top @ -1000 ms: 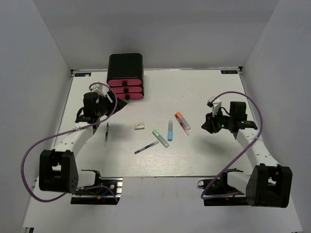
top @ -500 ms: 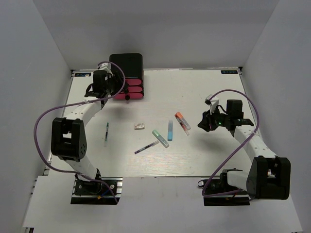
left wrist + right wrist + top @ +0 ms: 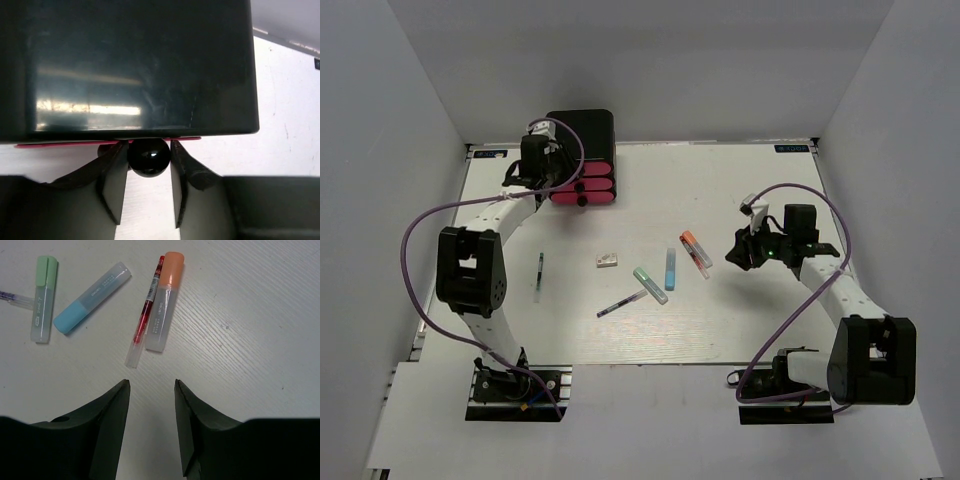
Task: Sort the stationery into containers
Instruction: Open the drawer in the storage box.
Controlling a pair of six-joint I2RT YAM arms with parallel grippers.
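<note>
The black box (image 3: 578, 135) with three pink-red drawers (image 3: 595, 185) stands at the back left. My left gripper (image 3: 148, 156) reaches over its top (image 3: 130, 65) and is closing on a round black knob (image 3: 148, 159), seemingly the top drawer's. My right gripper (image 3: 151, 385) is open and empty, above the table, right of the orange-capped marker (image 3: 165, 310) and a red pen (image 3: 145, 315). The blue marker (image 3: 90, 305) and green marker (image 3: 42, 297) lie further left. The white eraser (image 3: 608, 260) and a thin dark-and-white pen (image 3: 620, 303) lie mid-table.
Another thin dark pen (image 3: 539, 272) lies alone on the left side of the table. White walls enclose the table on three sides. Purple cables loop beside both arms.
My left arm has swung from the table's left side back to the box, and its gripper now sits on the knob. My right gripper has edged slightly left toward the orange marker.
</note>
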